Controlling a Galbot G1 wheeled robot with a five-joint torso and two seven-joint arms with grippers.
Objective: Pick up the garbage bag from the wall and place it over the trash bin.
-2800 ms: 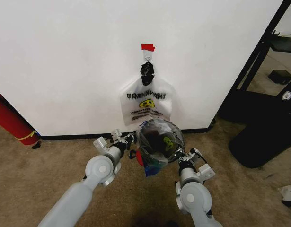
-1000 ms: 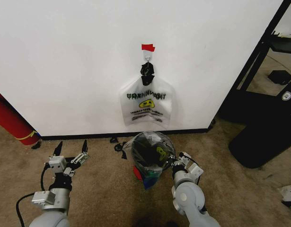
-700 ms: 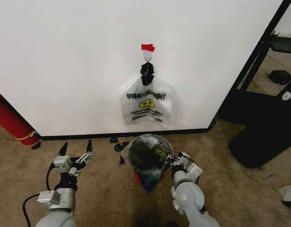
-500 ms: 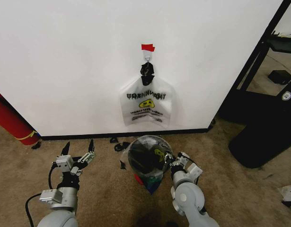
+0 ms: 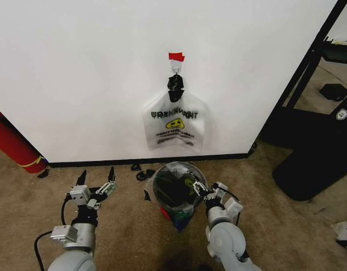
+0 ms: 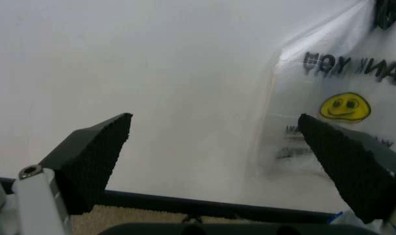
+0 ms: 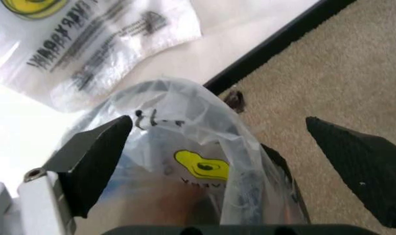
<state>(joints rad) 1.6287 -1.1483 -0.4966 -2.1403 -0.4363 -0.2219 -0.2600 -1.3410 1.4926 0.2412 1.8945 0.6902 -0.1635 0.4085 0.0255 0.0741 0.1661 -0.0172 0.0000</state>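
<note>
The trash bin, small, round and black with a red base, stands on the carpet just in front of the wall. The garbage bag is draped over it, clear with a yellow smiley, blue tape showing low at its front. My right gripper is open at the bin's right rim; in the right wrist view the garbage bag lies between the wide-spread fingers. My left gripper is open, raised and well to the left of the bin. A similar smiley bag hangs from the hook under red tape.
A red cylinder leans at the far left by the baseboard. Black furniture stands at the right. Small black scraps lie on the carpet left of the bin. The bin stands between the arms.
The left arm has pulled away from the bin to the left and risen. The bag's puffed top has sunk lower around the bin. The right gripper stays at the rim.
</note>
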